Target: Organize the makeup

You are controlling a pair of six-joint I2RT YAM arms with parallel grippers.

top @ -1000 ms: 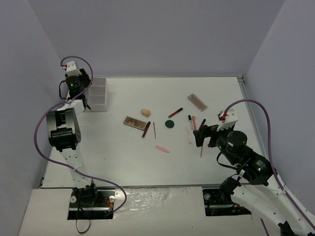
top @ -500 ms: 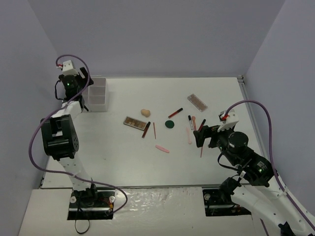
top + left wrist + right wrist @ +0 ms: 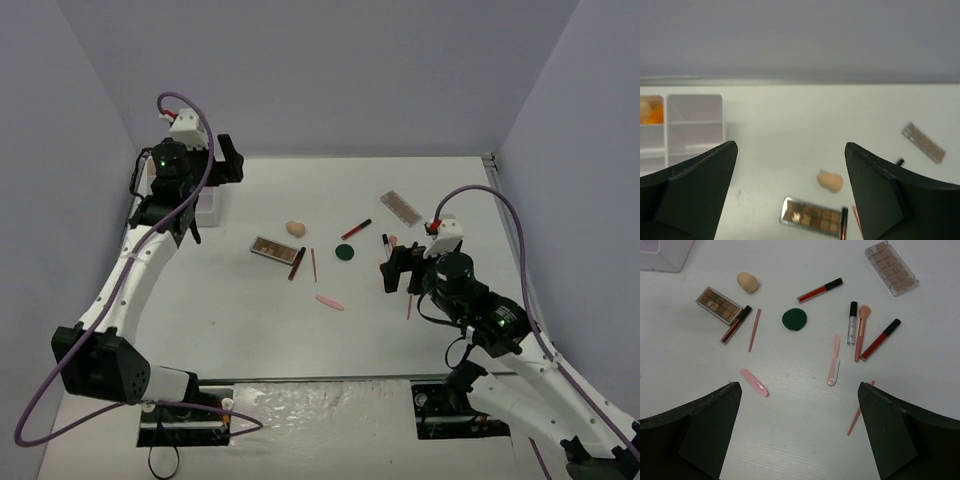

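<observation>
While my left gripper (image 3: 790,147) and right gripper (image 3: 799,386) hang open and empty, makeup (image 3: 794,319) lies scattered ahead of both, and the white box (image 3: 694,121) ahead of my left finger holds something orange (image 3: 655,116), maybe a tube.

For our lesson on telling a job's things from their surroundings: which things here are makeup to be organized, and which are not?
Makeup to sort: sponge, green compact, palette by the sponge, second palette, red lip gloss, pink brush, pink spatula, thin pink pencil.
Not for sorting: white box, table.
</observation>
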